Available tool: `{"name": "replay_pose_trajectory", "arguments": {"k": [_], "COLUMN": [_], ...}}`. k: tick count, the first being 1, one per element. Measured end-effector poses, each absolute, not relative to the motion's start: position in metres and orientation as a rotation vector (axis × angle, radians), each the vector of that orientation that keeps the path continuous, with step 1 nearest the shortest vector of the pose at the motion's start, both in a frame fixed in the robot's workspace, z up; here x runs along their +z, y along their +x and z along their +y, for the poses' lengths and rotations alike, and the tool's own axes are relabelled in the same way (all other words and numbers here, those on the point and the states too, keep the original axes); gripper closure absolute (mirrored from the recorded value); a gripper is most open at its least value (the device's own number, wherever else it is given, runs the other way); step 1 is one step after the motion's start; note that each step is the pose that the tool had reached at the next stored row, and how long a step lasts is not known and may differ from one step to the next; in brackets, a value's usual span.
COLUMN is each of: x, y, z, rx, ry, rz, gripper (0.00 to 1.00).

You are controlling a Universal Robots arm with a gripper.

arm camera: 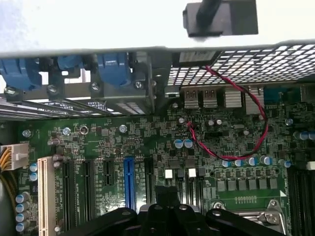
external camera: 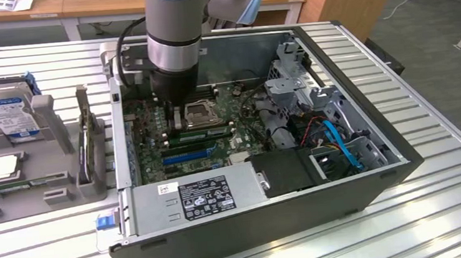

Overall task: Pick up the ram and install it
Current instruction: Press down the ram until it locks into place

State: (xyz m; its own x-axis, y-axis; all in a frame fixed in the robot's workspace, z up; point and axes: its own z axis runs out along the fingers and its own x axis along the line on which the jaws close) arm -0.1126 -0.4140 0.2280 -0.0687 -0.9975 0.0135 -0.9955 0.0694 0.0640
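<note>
Inside the one open computer case (external camera: 362, 199) on the slatted metal worktop (external camera: 455, 209), the single robot arm (external camera: 173, 27) reaches down over the green motherboard (arm camera: 147, 132). The gripper (arm camera: 166, 192) hangs just above the board near the processor socket (arm camera: 256, 219). Its dark fingers are pressed together and nothing shows between them.

In the wrist view the board carries one blue expansion slot (arm camera: 129, 182), one white slot (arm camera: 45, 194), several black slots, and one twisted red-and-black wire pair (arm camera: 231, 152). Print on the board is too fine to read.

One power supply (external camera: 194, 198) sits at the case's near edge. It has two labels, one white and one black, but their text cannot be made out.

On the exterior view's left stands one gray fixture (external camera: 53, 194), well apart from the gripper. It holds one hard drive (external camera: 4, 114) with a blue-and-white label and one square processor (external camera: 4, 167). A thin green strip that appears to be the ram (external camera: 30, 182) lies in its front groove.
</note>
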Motion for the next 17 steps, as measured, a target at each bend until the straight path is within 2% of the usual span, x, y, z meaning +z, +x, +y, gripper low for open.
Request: {"name": "replay_pose_trajectory", "arguments": {"k": [8, 17], "x": [0.222, 0.234], "y": [-0.113, -0.091], "z": [-0.414, -0.414], "rx": [-0.055, -0.057], "ry": [2.105, 2.106], "rz": [-2.256, -2.256], "gripper": [0.89, 0.89]}}
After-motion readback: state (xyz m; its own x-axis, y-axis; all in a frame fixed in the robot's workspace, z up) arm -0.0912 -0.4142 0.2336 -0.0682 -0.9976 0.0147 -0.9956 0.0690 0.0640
